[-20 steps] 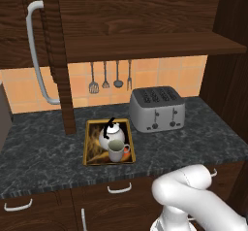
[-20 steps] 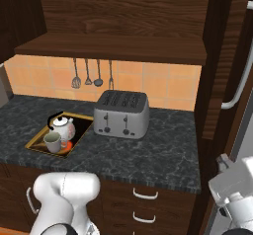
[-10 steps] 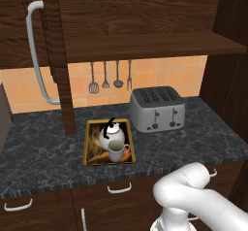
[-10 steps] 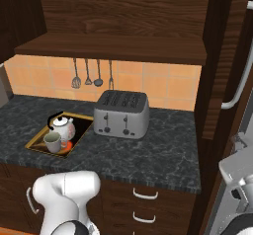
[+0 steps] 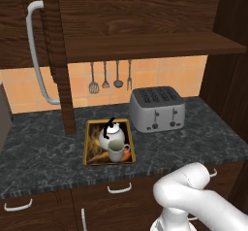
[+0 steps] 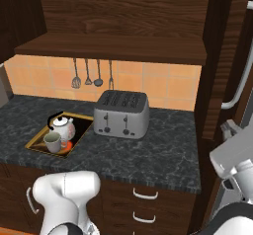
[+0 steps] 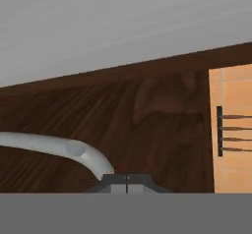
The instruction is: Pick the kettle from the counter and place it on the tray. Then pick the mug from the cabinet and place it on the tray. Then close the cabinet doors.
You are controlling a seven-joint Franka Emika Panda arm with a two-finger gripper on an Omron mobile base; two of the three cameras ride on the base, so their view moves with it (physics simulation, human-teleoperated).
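Dark marble surface [image 5: 43, 159] carried kettle [image 5: 112, 134] and mug [image 5: 116, 150] on the tray [image 5: 90, 150] as our end effector [image 7: 127, 183], closed and empty, met the rigid, probably slippery door handle [image 7: 59, 148].

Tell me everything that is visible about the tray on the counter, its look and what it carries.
The tray is a rectangle with a brass-gold rim and a dark inside bearing a golden-orange swirl picture. It lies flat on the dark marble counter, left of the grey toaster and apart from it. On it stand the white kettle with its black handle and, just in front of the kettle, the off-white mug. Both stand upright.
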